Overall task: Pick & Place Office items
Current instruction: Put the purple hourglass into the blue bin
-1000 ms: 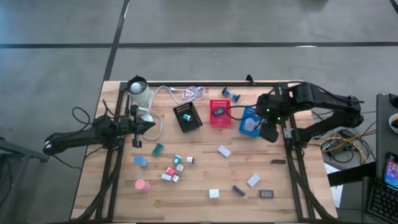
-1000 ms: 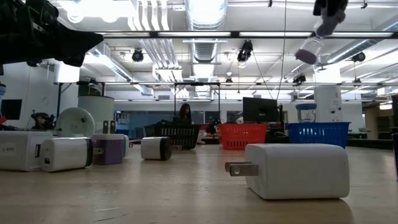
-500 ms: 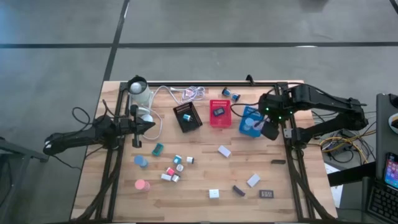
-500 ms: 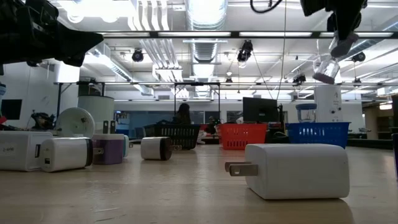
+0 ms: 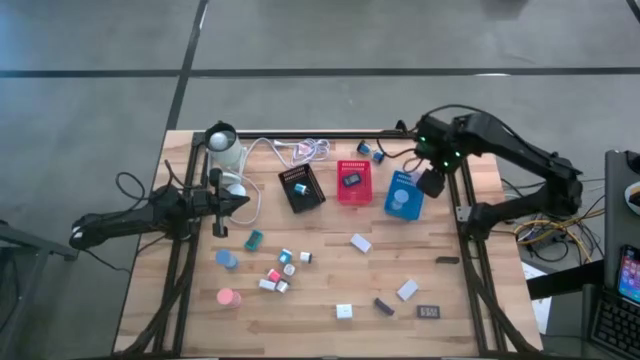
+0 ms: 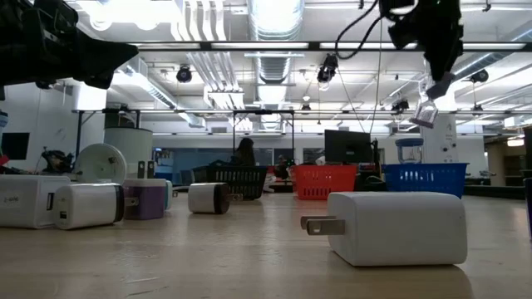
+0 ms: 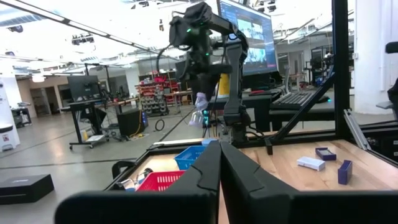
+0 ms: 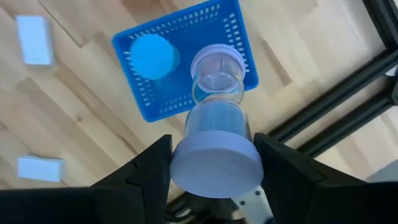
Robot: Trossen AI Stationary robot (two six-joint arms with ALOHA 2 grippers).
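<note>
Two arms show in the high view: at mid-left the left gripper (image 5: 243,203) waits with jaws pressed together, while at upper right the right gripper (image 5: 431,183) pinches what seems a clear sand timer with lavender ends (image 8: 216,146) above the blue tray (image 5: 402,195) on the tabletop (image 5: 330,285).
</note>
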